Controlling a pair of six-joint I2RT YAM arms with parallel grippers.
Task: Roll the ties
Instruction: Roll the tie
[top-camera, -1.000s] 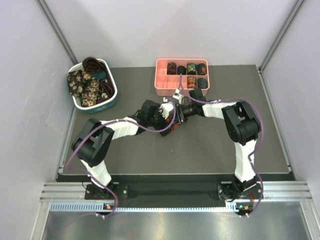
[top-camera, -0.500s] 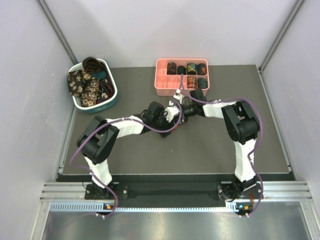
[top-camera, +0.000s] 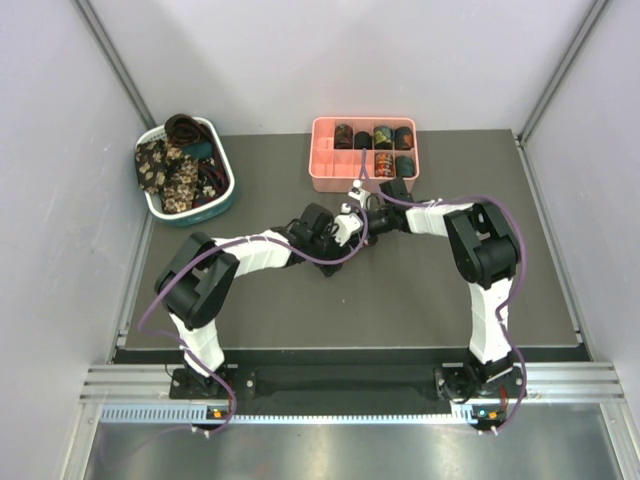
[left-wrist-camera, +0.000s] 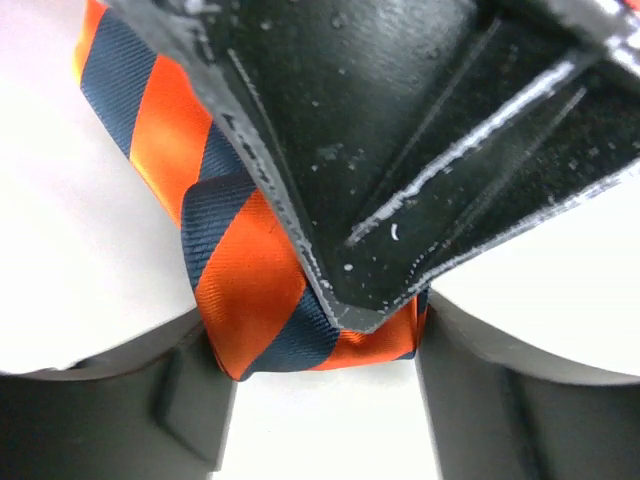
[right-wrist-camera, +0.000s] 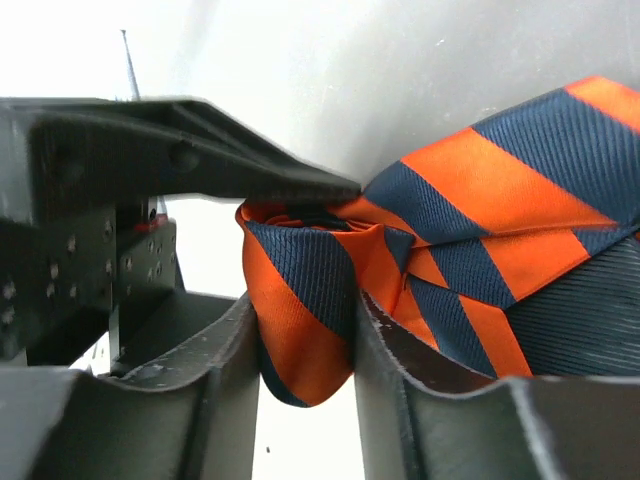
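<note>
Only wrist views show striped tie (left-wrist-camera: 250, 290) | right claw (right-wrist-camera: 305, 325) grips it | left claw (left-wrist-camera: 315, 365) unclear

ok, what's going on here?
Both arms meet mid-table on one orange-and-navy striped tie. The right gripper is shut on a folded bunch of it. The left gripper has its fingers either side of the same bunch, though a firm clamp isn't clear. Several rolled ties already sit in the pink tray, and loose ties wait in the basket.
</note>
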